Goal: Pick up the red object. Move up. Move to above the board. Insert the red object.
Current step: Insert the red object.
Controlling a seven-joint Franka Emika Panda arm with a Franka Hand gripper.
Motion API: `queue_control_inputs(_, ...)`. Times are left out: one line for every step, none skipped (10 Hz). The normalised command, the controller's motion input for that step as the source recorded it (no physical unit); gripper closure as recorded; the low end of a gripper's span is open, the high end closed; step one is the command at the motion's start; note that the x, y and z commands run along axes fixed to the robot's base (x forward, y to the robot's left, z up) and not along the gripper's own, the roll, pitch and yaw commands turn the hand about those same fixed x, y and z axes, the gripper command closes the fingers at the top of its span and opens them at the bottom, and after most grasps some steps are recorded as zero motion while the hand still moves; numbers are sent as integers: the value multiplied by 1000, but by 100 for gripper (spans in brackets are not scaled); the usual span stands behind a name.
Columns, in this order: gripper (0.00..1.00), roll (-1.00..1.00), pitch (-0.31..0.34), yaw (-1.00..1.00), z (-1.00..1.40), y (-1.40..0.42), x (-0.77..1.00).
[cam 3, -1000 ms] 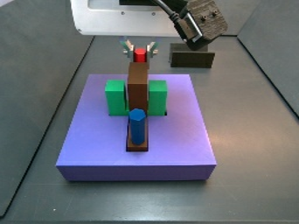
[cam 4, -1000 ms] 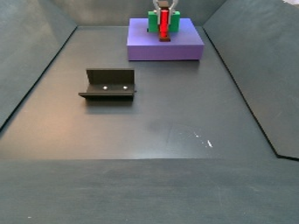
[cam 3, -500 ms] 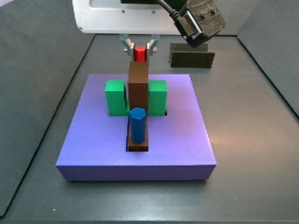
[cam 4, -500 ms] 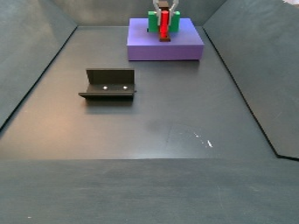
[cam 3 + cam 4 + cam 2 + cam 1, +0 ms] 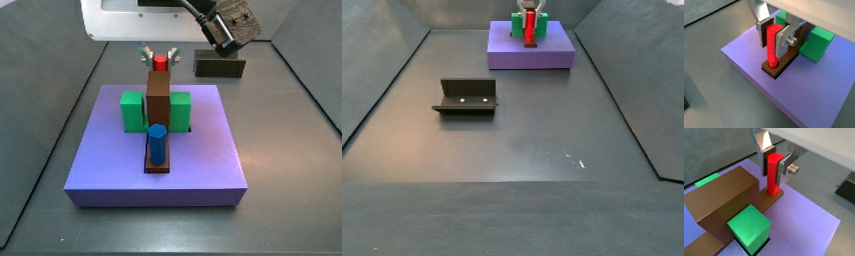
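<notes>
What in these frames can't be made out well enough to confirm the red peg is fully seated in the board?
- Depth of the red object in the board: its lower tip is hidden inside the hole in both wrist views.
- Side view: peg is partly hidden behind the board's tall middle block.
- Far side view: pincer and peg are too small.

red object [image 5: 773, 174]: thin red peg; upright; foot in board's end, between gripper [image 5: 775, 159] fingers | board [image 5: 724, 200]: long brown bar
</notes>
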Motion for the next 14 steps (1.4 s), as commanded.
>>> queue_control_inputs(100, 0, -66, 0, -409, 17, 60)
queue_control_inputs(100, -61, -63, 0, -354, 0, 0)
queue_control_inputs(100, -93, -20, -34, 0, 97, 54)
queue_control_inputs(100, -120, 0, -123, 277, 149, 94)
queue_control_inputs(100, -37, 0, -140, 117, 117, 100)
queue_control_inputs(100, 0, 0, -160, 106, 66, 103)
queue_control_inputs(100, 0, 0, -166, 149, 40, 49)
queue_control_inputs(100, 0, 0, -163, 231, 0, 11)
queue_control_inputs(100, 49, -1, -126, 0, 0, 0)
queue_control_inputs(100, 54, -71, -71, -291, 0, 3)
queue_control_inputs(100, 40, -94, -49, -437, -3, 0)
queue_control_inputs(100, 19, -83, -29, -440, -11, 0)
queue_control_inputs(100, 1, -81, -3, -480, -63, 0)
queue_control_inputs(100, 0, -69, 0, -566, -143, -17)
